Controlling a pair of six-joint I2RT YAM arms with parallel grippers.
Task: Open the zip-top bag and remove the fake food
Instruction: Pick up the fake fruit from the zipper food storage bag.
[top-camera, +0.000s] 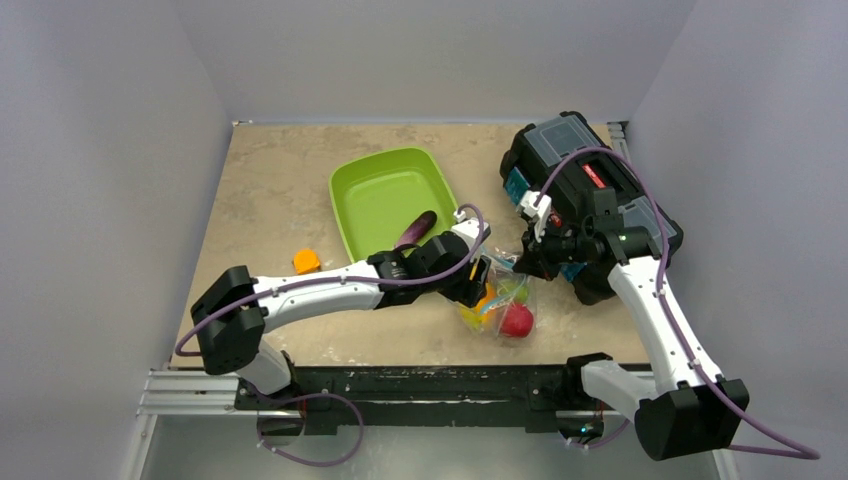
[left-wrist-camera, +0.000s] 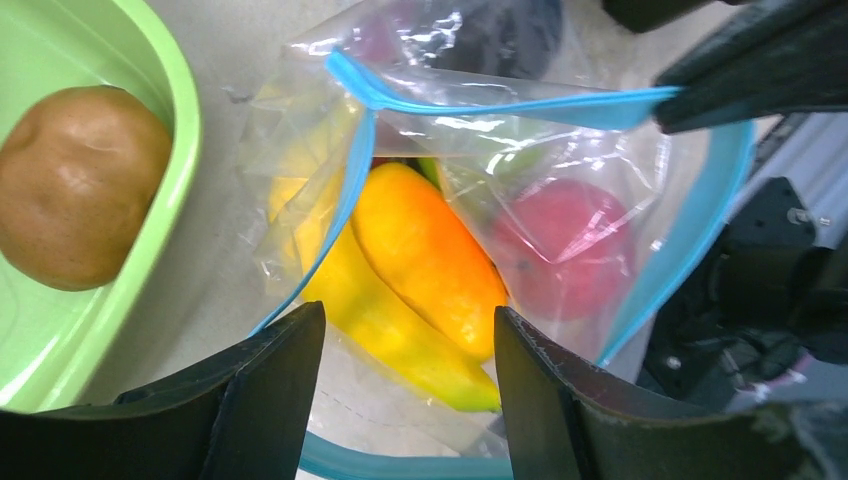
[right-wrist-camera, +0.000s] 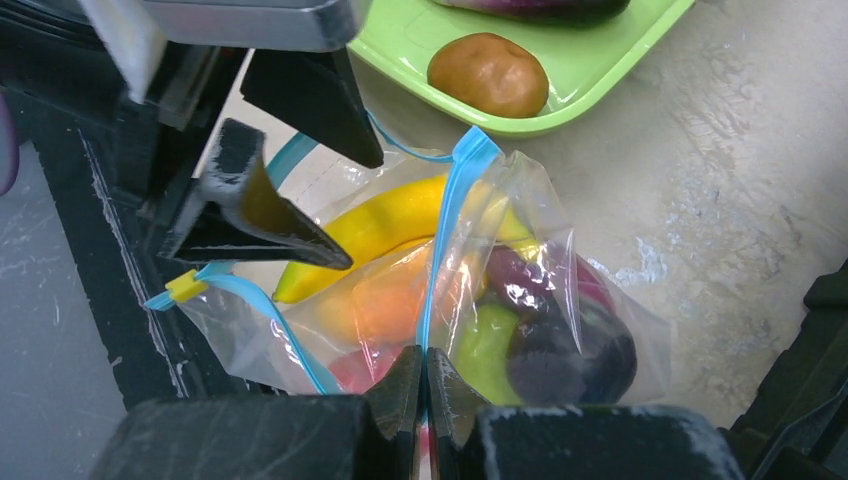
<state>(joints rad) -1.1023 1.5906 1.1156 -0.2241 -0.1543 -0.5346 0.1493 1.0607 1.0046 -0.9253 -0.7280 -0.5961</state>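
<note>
Zip-top bag (top-camera: 505, 300) sits near the front edge of the bench (top-camera: 270, 190), a bit right of the middle, between the two hands. It is all crumpled, so I cannot tell which way its long side runs. Its mouth is open and faces left.

Far to the left a small orange block (top-camera: 306, 261) lies alone on the bench. Next comes the green tray (top-camera: 372, 190), just to the left of the bag and farther back. A purple eggplant (top-camera: 415, 228) and a brown piece (left-wrist-camera: 75, 185) lie in it.

The left hand (left-wrist-camera: 408, 335) is at the bag's mouth. Its fingers are partly open and grip nothing. The blue zip strip (left-wrist-camera: 480, 105) loops around them. A yellow banana (left-wrist-camera: 360, 300) and an orange piece (left-wrist-camera: 425, 250) lie side by side in the mouth, their long sides pointing out toward this hand. The tip of the orange piece is below the fingers.

Deeper in the bag, seen through the plastic, are a red apple (left-wrist-camera: 565, 260), a green pear (right-wrist-camera: 485, 345) and a dark piece (right-wrist-camera: 570, 355).

The right hand (right-wrist-camera: 425, 365) is on the right side of the bag. Its fingers are pinched tight on the zip strip.

A black box (top-camera: 570, 165) sits at the far right of the bench, behind that hand.
</note>
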